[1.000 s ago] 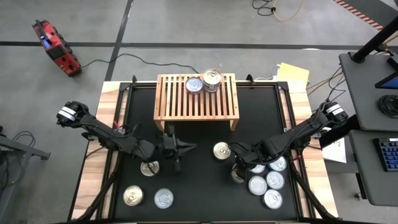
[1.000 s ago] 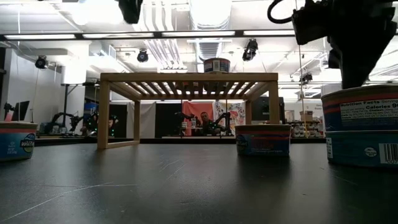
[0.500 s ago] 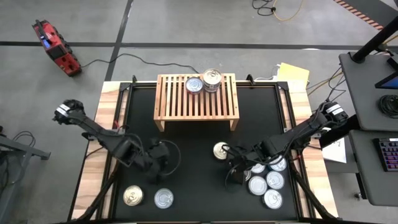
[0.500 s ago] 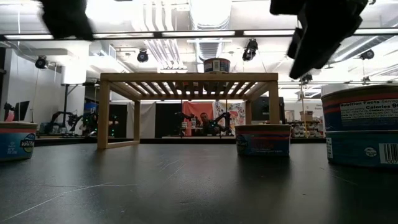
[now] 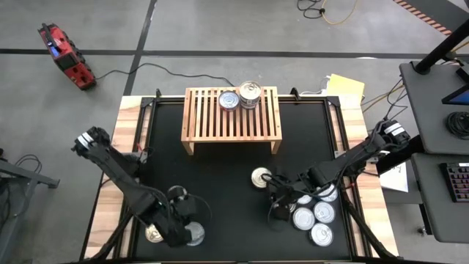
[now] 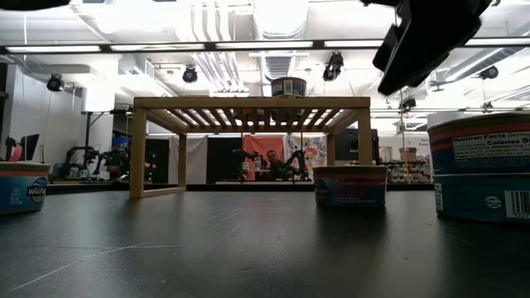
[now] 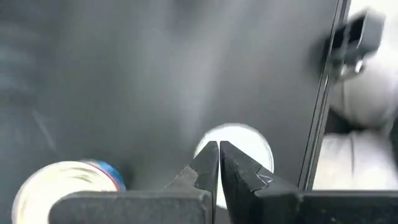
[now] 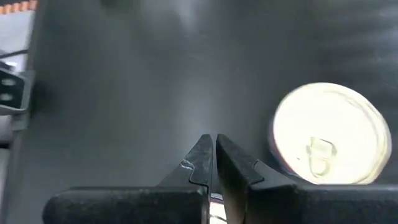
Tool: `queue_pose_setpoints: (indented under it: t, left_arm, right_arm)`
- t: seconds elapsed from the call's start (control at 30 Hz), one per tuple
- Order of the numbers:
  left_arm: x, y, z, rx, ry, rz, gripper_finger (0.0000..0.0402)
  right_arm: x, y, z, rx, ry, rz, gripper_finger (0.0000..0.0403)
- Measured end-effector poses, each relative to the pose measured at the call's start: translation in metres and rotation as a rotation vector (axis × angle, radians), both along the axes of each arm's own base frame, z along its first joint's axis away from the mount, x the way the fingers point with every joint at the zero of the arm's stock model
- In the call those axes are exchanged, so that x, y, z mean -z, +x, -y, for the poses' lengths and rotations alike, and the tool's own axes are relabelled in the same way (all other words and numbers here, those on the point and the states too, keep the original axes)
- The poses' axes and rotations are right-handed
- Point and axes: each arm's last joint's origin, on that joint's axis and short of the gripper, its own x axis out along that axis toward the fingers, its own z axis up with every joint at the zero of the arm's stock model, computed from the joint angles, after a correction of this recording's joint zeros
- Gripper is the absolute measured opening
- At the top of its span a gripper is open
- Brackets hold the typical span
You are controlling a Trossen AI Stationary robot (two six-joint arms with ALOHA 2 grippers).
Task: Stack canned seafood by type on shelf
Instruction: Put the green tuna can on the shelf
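Observation:
The shelf [image 5: 231, 114] stands at the table's far middle with three cans [image 5: 229, 100] [image 5: 250, 92] on its slats. More canned seafood stands on the black mat. That includes a gold-lidded can [image 5: 260, 177], a cluster at the right [image 5: 314, 216] and two cans at the near left [image 5: 155, 233] [image 5: 194, 235]. My left gripper [image 5: 187, 223] hangs shut over the near-left pair, its tips [image 7: 217, 149] above a silver lid [image 7: 239, 149]. My right gripper [image 5: 272, 211] is shut above the mat, beside the gold can [image 8: 329, 134]. Neither holds anything.
In the low view a can [image 6: 349, 185] stands mid-table, a stack of two [image 6: 480, 165] at the right and one can [image 6: 21, 187] at the left. The mat's near edge and the table frame [image 7: 323, 93] lie close to my left gripper. Another can [image 5: 176, 193] stands near the left arm.
My left gripper has swung from the middle of the table toward the near left corner and tipped to point steeply down over the two cans there. My right gripper has stayed near its place and rolled to a slant. Both have stayed shut; no can has moved.

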Motion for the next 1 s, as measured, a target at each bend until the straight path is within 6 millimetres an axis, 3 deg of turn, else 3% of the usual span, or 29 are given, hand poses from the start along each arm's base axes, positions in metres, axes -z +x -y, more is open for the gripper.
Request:
queue_pose_setpoints:
  t: [0.23,0.37,0.67,1.0]
  left_arm:
    - [0.046,0.011,0.018,0.081,0.099,-0.197,0.0]
    - [0.061,0.013,0.024,0.126,0.141,-0.242,0.0]
    - [0.062,0.006,0.032,0.219,0.096,-0.293,0.0]
    - [0.061,-0.008,0.054,0.263,0.113,-0.185,0.0]
  right_arm:
    - [-0.001,0.008,-0.019,-0.043,0.057,0.113,0.0012]
    - [0.006,0.019,-0.025,-0.046,0.086,0.166,0.0012]
    - [0.023,0.053,-0.044,-0.076,0.088,0.242,0.0013]
    - [0.031,0.106,-0.062,-0.054,0.097,0.265,0.0013]
